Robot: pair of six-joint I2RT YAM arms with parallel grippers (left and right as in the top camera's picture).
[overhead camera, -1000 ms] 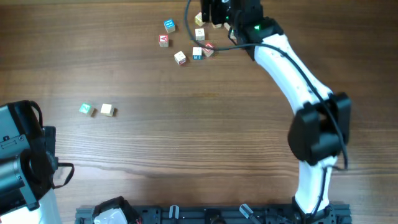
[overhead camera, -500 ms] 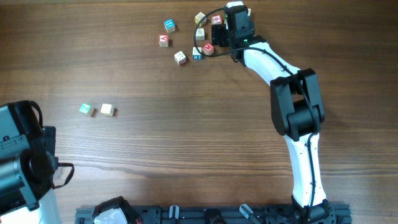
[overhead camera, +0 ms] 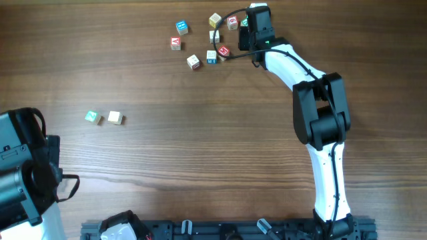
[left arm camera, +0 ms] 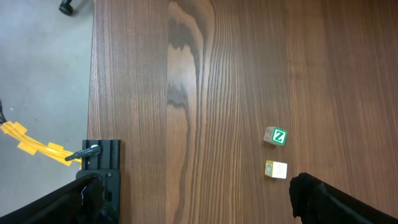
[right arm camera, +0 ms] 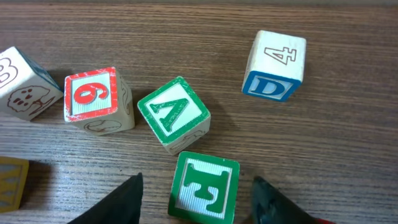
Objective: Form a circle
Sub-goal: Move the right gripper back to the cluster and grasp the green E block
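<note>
Seemingly a V cube [right arm camera: 174, 115] touches the F cube [right arm camera: 204, 190] the right pincer [right arm camera: 197, 180] straddles.

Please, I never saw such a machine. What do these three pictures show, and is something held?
Two robot arms work at a wooden table. One picture looks down from above; the other two come from a camera on each wrist. The white right arm reaches to a scatter of letter cubes; its jaws stand open on both sides of a green-faced cube, with gaps, so nothing is held. The left arm rests apart, jaws open, its camera seeing a green Z cube and a pale cube.
</note>
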